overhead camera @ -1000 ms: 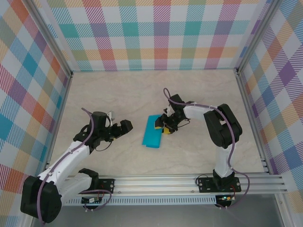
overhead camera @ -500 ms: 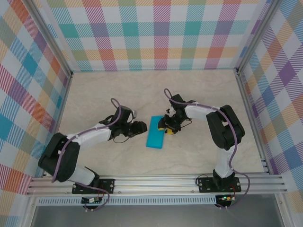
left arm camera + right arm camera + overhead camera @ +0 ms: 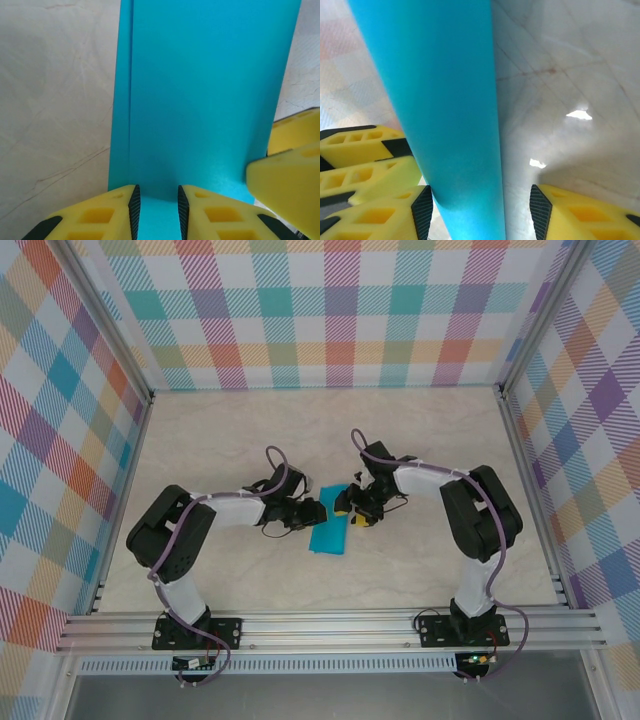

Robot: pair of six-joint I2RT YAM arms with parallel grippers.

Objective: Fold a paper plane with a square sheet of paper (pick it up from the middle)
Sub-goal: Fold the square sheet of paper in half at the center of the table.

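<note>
The teal sheet of paper (image 3: 328,534) lies on the table folded into a long narrow rectangle, with a crease line near its left edge (image 3: 131,100). No paper plane is in view. My left gripper (image 3: 311,513) is at the sheet's upper left; in the left wrist view its jaws (image 3: 156,212) stand over the paper with a narrow gap and teal surface showing between them. My right gripper (image 3: 348,510) is at the sheet's upper right, part open. The paper's edge (image 3: 445,100) runs up between its jaws, beside the left finger.
The two grippers face each other across the paper. My right gripper's yellow finger (image 3: 290,165) shows close in the left wrist view, and my left one's fingers (image 3: 360,155) in the right wrist view. Checked walls (image 3: 340,310) ring the beige table (image 3: 240,440).
My left arm has swung right across the table to the paper's left edge, and its jaws have narrowed a lot. The right gripper has stayed by the paper's upper right.
</note>
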